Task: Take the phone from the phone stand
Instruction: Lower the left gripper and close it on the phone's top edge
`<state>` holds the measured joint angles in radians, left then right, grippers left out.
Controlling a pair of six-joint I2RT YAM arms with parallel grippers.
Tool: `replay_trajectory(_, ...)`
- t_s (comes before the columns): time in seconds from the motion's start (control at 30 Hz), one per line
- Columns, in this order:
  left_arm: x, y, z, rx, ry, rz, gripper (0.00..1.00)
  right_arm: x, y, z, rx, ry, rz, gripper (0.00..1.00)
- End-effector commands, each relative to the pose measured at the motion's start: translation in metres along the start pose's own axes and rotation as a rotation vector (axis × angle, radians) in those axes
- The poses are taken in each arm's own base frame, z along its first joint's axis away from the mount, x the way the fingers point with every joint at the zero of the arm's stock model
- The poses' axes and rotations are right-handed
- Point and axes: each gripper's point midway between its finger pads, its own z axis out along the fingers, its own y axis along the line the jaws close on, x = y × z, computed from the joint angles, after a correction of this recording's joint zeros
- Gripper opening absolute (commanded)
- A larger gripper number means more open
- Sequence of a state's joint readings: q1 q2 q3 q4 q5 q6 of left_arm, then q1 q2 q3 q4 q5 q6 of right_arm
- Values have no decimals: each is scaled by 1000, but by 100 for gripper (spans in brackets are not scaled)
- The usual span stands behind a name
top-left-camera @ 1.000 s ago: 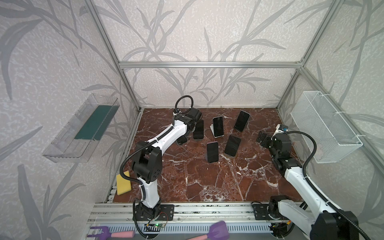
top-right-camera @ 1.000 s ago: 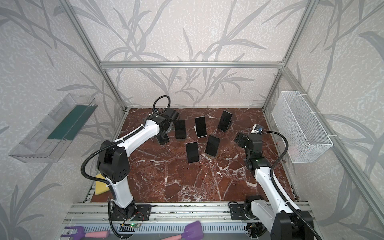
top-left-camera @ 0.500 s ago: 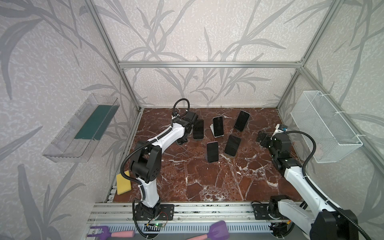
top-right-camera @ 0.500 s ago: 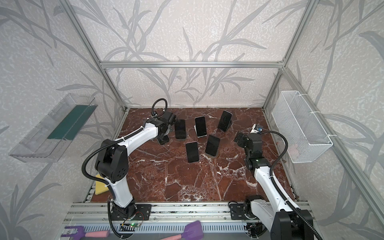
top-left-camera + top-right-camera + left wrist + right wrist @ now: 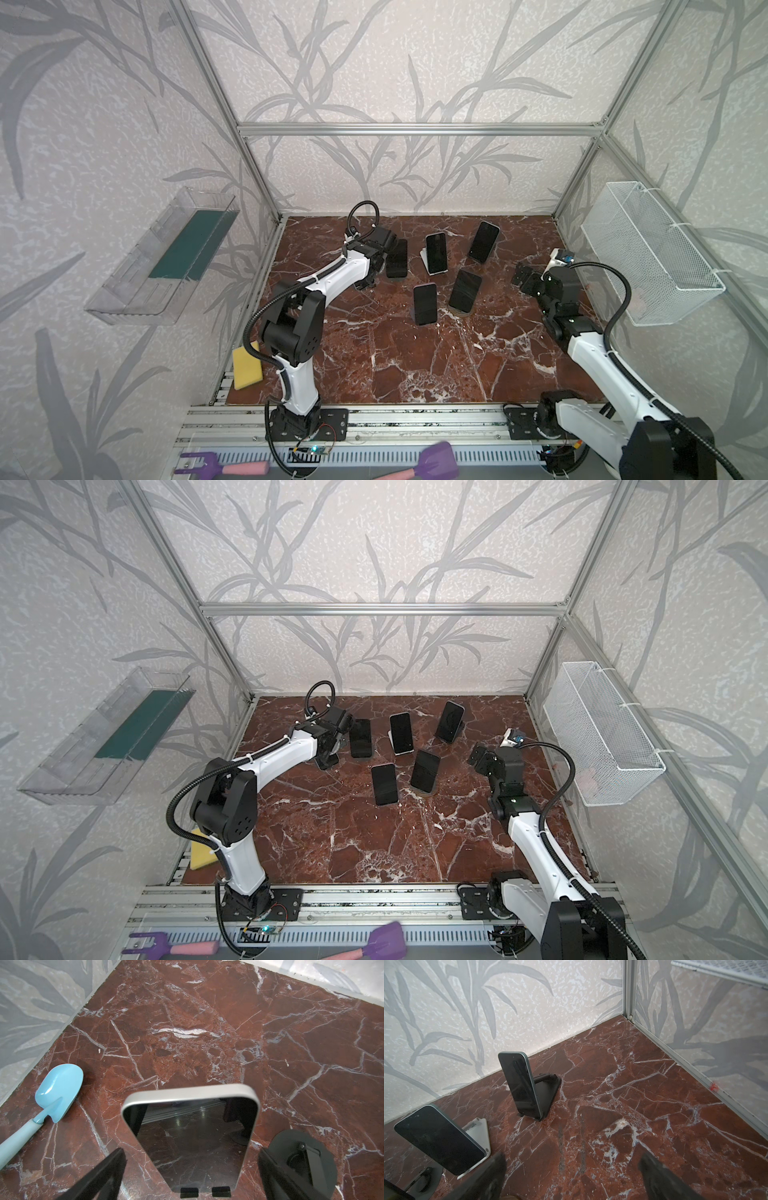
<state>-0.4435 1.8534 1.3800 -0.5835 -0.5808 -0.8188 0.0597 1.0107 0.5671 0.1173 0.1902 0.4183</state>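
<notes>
My black pincer (image 5: 191, 1154) is flanking a silver-edged, dark-screened phone (image 5: 193, 1136), jaws wide. A pale-blue plastic spatula (image 5: 58, 1093) is lying nearby on red-brown marble (image 5: 207, 1012).

Six phones (image 5: 436, 253), two robot arms (image 5: 332, 274), one yellow sponge (image 5: 246, 370), one wire basket (image 5: 648, 257), one clear wall tray (image 5: 137, 307), two purple toy tools (image 5: 438, 459), one blue toy shovel (image 5: 58, 1088).

Front half of red-brown marble bench (image 5: 415, 365) open, wide passage. Rear centre tight: five dark-screened phones on stands (image 5: 436, 253), narrow gaps. Light-blue plastic toy shovel (image 5: 58, 1093) and black round stand base (image 5: 301, 1159) flank silver-edged phone (image 5: 193, 1142).
</notes>
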Motion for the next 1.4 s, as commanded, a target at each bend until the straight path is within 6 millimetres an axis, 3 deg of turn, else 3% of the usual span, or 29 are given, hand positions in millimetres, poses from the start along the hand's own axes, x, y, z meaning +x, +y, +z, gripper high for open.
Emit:
replay_trajectory(0.0, 6, 1, 8, -3, -8, 8, 99, -1, 0, 0, 3, -19, -6, 99)
replay_trajectory(0.43, 11, -9, 19, 62, -40, 6, 97, 1, 2, 1, -8, -8, -5, 99)
replay_trajectory(0.73, 9, -3, 23, 57, -65, 19, 93, 3, 2, 4, -11, 0, -4, 99)
replay_trajectory(0.93, 9, -3, 25, 72, -86, 24, 89, 4, 17, 3, -92, 5, 11, 99)
replay_trajectory(1.37, 5, -6, 30, 78, -126, 49, 84, 3, 12, 2, -69, 0, 9, 99)
